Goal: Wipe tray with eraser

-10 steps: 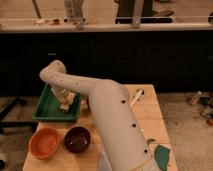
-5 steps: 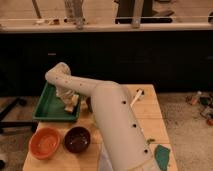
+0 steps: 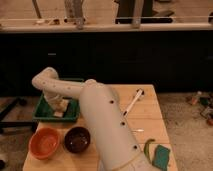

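Note:
The dark-green tray (image 3: 44,114) sits at the back left of the wooden table. My pale arm bends down from its elbow (image 3: 46,79) into the tray. My gripper (image 3: 59,108) is inside the tray, near its front middle, pointing down. A small pale beige eraser (image 3: 59,114) sits at the gripper's tip, pressed against the tray floor, and the gripper is shut on it. My arm hides part of the tray's back.
An orange bowl (image 3: 45,142) and a dark brown bowl (image 3: 77,139) stand in front of the tray. A white pen-like object (image 3: 134,102) lies at the back right. A teal-green pad (image 3: 161,156) lies at the front right. The table (image 3: 150,122) drops off on the right.
The gripper, with the eraser at its tip, has slid left and a little toward the tray's front. The elbow has swung back to the left.

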You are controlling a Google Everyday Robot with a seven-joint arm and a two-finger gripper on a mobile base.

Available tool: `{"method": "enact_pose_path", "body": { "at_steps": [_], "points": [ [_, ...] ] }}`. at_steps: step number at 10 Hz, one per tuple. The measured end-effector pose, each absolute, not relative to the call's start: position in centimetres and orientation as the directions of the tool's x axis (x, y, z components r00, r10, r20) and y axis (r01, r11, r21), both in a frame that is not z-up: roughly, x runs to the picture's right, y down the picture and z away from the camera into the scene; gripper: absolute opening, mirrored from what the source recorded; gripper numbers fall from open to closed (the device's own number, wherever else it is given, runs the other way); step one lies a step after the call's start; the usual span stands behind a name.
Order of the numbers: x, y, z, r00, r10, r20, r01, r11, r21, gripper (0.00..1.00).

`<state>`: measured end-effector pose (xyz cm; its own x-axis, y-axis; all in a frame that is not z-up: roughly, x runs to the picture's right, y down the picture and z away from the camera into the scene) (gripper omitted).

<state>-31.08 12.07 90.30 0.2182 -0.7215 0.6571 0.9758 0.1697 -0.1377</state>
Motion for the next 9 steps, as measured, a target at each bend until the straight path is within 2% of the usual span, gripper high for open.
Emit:
{"method": "enact_pose_path", "body": {
  "at_steps": [5, 9],
  "points": [
    [-34.7, 13.5, 89.4, 0.164, -0.718, 0.676, 0.986, 0.138, -0.093, 0.0],
    [-28.5, 11.2, 90.9, 0.222, -0.724, 0.653, 0.975, 0.168, -0.145, 0.0]
  ]
}}
